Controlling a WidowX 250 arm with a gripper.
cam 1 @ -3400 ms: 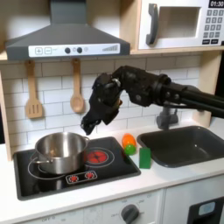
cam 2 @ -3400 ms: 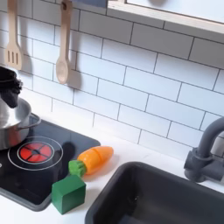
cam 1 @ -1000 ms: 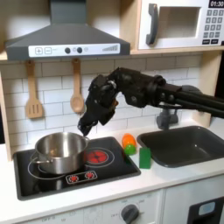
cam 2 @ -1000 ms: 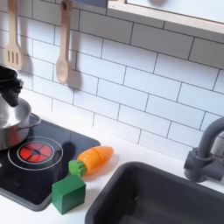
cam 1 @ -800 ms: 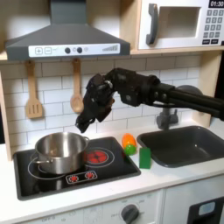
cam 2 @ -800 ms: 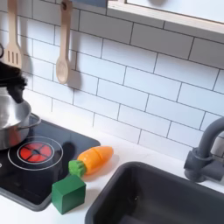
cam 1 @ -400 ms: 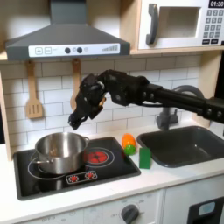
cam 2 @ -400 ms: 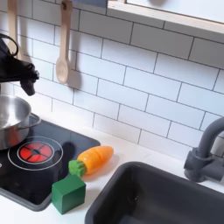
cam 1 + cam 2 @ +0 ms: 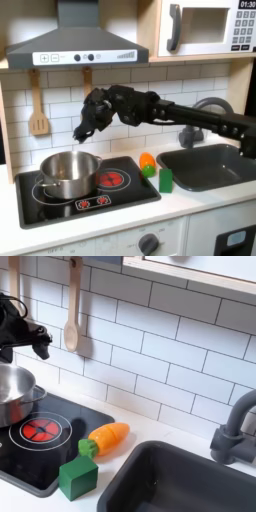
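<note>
My gripper [image 9: 85, 130] hangs open above the far right rim of a silver pot [image 9: 68, 172], with nothing between its fingers. In the second exterior view the gripper [image 9: 30, 338] is at the far left, above and just behind the pot [image 9: 12, 391]. The pot stands on the left burner of the black stove [image 9: 110, 192]. An orange carrot [image 9: 147, 161] and a green block [image 9: 165, 179] lie on the counter right of the stove. The carrot [image 9: 108, 438] and the block [image 9: 77, 477] are apart from the gripper.
A dark sink [image 9: 215, 165] with a faucet [image 9: 235, 434] fills the counter's right side. A wooden spoon [image 9: 71, 316] and a spatula [image 9: 38, 108] hang on the tiled wall behind the stove. A hood [image 9: 75, 45] and a microwave [image 9: 205, 28] sit overhead.
The gripper has moved left, from over the stove's right burner to above the pot's rim. The pot, the carrot and the block have stayed put.
</note>
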